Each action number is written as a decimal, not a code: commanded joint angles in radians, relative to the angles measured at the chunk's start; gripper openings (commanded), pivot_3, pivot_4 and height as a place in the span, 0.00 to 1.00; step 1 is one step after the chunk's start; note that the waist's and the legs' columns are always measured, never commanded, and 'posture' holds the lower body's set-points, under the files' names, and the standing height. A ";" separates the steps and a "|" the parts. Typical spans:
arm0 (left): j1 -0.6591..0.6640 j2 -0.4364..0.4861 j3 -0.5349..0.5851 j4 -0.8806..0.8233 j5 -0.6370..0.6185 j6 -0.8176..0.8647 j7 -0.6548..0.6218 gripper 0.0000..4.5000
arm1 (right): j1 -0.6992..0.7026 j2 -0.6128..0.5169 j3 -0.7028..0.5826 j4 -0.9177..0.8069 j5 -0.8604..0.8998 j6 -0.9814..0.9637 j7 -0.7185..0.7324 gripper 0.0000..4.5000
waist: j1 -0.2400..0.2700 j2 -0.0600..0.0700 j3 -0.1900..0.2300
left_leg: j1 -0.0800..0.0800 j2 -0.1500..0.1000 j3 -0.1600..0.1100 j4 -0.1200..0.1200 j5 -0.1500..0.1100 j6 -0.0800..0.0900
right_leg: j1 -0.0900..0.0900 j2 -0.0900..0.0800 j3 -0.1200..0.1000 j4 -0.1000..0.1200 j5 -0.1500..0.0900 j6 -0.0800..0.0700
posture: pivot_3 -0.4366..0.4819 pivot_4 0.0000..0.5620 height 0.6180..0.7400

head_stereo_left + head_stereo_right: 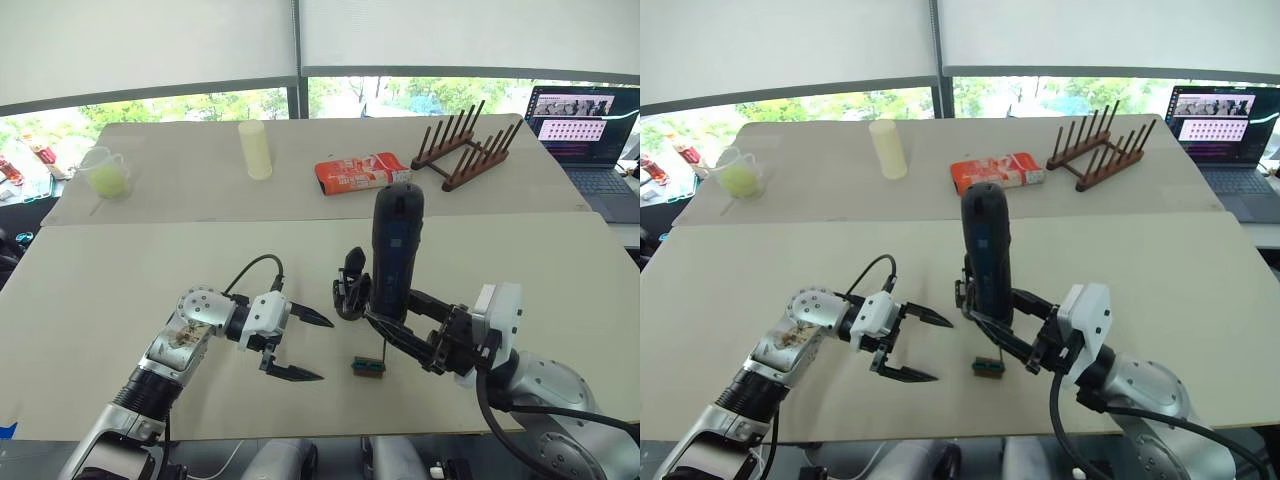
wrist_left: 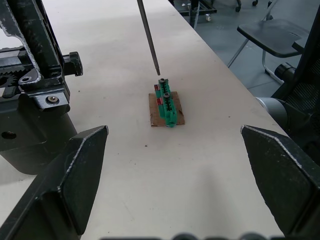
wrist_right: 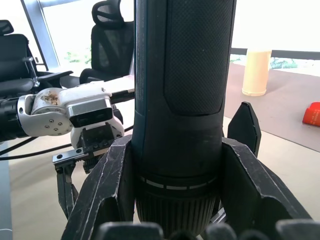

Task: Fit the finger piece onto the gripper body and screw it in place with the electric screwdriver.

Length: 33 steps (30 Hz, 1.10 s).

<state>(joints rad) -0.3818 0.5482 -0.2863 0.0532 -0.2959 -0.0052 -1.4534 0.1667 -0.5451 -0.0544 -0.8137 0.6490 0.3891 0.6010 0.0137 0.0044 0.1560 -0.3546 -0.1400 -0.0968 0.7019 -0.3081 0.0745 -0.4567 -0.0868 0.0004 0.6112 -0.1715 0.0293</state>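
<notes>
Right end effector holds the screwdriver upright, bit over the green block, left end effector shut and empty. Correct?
Not quite: the left end effector is open, fingers spread wide and empty, per the left eye view. The right end effector does hold the screwdriver upright, bit just above the green block.

The left gripper (image 1: 297,346) hangs over the tabletop, fingers spread wide and empty, pointing right. The right gripper (image 1: 400,318) reaches in from the near right corner, fingers clamped around the upright electric screwdriver (image 1: 393,250).
</notes>
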 commanded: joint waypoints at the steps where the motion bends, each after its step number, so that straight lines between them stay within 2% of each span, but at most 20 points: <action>1: -0.005 -0.001 0.001 -0.009 0.000 -0.018 0.001 1.00 | -0.003 0.009 -0.018 -0.033 0.010 -0.044 0.009 0.43 | 0.000 0.000 0.000 | 0.000 0.000 0.000 0.000 0.000 0.000 | 0.000 0.000 0.000 0.000 0.000 0.000 | 0.48 0.27 1.00; 33: -0.012 0.001 0.004 0.006 0.004 -0.026 -0.001 1.00 | -0.010 0.023 -0.024 -0.018 -0.003 -0.049 0.028 0.43 | 0.000 0.000 0.000 | 0.000 0.000 0.000 0.000 0.000 0.000 | 0.000 0.000 0.000 0.000 0.000 0.000 | 0.48 0.27 1.00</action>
<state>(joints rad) -0.3819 0.5482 -0.2868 0.0619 -0.2914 -0.0170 -1.4538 0.1734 -0.5238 -0.0546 -0.7940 0.6290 0.3735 0.6293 0.0135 0.0044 0.1559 -0.3546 -0.1399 -0.0968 0.7018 -0.3081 0.0745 -0.4567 -0.0866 0.0003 0.6112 -0.1715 0.0293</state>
